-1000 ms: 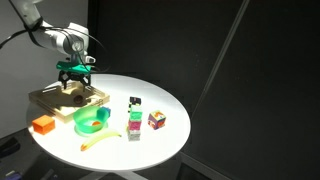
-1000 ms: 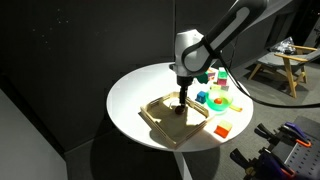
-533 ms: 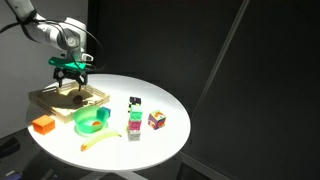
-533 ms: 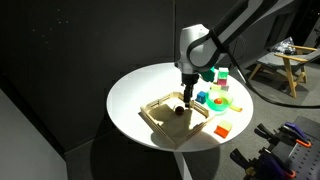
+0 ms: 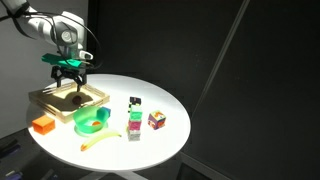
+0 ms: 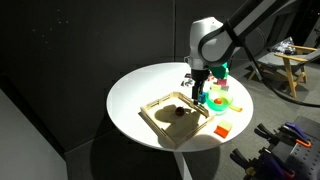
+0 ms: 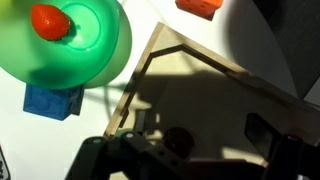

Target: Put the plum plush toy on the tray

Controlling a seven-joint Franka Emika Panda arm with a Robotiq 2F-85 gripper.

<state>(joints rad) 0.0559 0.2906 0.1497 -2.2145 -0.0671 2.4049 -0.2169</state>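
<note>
In an exterior view the fingers (image 5: pixel 64 72) hang spread and released above the tray (image 5: pixel 40 100), grasping nothing; the plum plush toy can be seen as a dark round shape on the tray floor beneath them; the green bowl (image 5: pixel 82 125) stands just beside the tray, lower and toward the camera from the fingers; an orange block (image 5: pixel 42 124) and a banana (image 5: pixel 100 142) lie on the white counter (image 5: pixel 170 100), outside both containers.

In an exterior view the fingers (image 6: pixel 197 93) hover over the tray's (image 6: pixel 158 126) far edge; the plum plush toy (image 6: pixel 177 112) sits alone inside the tray, below the fingers and apart from them; the green bowl (image 6: pixel 228 106) holds something red; the orange block (image 6: pixel 222 129) lies on the counter (image 6: pixel 130 95) beside the tray's corner.

In the wrist view the fingers (image 7: pixel 275 140) stand wide apart; the plum plush toy (image 7: pixel 178 138) rests between them on the tray floor, inside the rim (image 7: pixel 220 58); ahead, the green bowl (image 7: pixel 100 50) holds a small red-orange item (image 7: pixel 48 20); a blue block (image 7: pixel 52 100) touches the bowl's edge in the picture.
</note>
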